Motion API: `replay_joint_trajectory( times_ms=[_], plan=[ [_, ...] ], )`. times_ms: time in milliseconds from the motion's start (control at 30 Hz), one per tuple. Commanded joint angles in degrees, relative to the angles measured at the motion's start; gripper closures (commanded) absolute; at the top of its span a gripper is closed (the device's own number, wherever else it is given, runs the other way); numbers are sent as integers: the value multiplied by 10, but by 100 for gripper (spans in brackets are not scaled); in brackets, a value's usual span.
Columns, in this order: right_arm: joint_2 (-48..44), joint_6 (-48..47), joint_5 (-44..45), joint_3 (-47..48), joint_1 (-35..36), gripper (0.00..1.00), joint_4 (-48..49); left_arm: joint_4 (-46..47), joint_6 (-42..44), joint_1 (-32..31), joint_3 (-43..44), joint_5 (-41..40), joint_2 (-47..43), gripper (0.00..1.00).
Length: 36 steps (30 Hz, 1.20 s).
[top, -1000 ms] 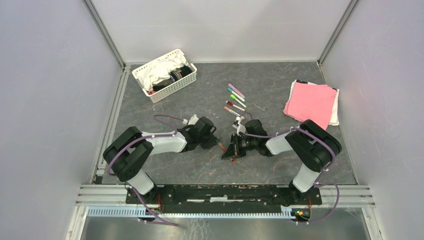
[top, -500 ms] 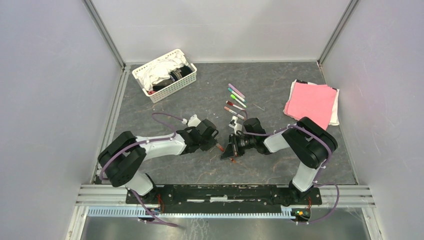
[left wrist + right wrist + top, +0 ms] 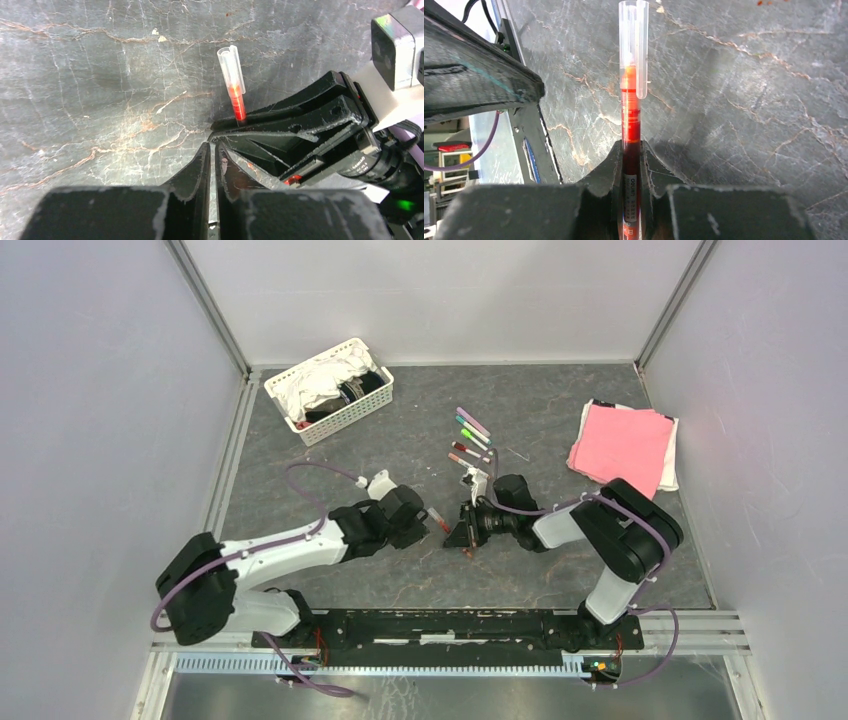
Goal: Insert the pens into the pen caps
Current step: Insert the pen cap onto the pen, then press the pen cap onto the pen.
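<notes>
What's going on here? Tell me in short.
The right tool is clamped on a red pen, which has a clear cap sitting over its tip. The left tool is shut with nothing in it, close beside the right one and pointing at the capped end. The other pens lie together farther back, untouched.
</notes>
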Motion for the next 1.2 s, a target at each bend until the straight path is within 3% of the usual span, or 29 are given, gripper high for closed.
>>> replay_joint_trajectory(
  times_ms=[0, 133, 267, 333, 433, 567, 633, 733, 833, 900, 1167],
  plan=[
    [-34, -41, -19, -4, -5, 100, 59, -42, 44, -22, 26, -53, -60, 84],
    [-83, -77, -46, 5, -17, 100, 62, 3, 125, -58, -6, -95, -170, 65],
    [-149, -94, -79, 7, -40, 100, 74, 153, 221, -68, -96, -70, -317, 35],
    [-186, -105, -109, 5, -51, 100, 86, 216, 267, -68, -123, -52, -373, 29],
    [-248, -112, -144, 4, -69, 100, 103, 268, 344, -68, -122, -26, -409, 28],
    [-303, -61, -208, 9, -98, 100, 175, 344, 441, -68, -85, 32, -370, 26],
    [-318, -17, -242, 13, -113, 100, 223, 348, 464, -68, -50, 36, -325, 15],
    [-343, -17, -291, 34, -124, 100, 211, 370, 499, -67, 6, 82, -261, 11],
    [-365, -10, -315, 44, -128, 100, 197, 454, 513, -67, 13, 145, -228, 10],
    [-378, 1, -320, 44, -130, 100, 200, 477, 514, -66, 19, 161, -211, 1],
    [-394, 64, -319, 35, -132, 100, 263, 548, 486, -66, -2, 137, -204, 4]
  ],
)
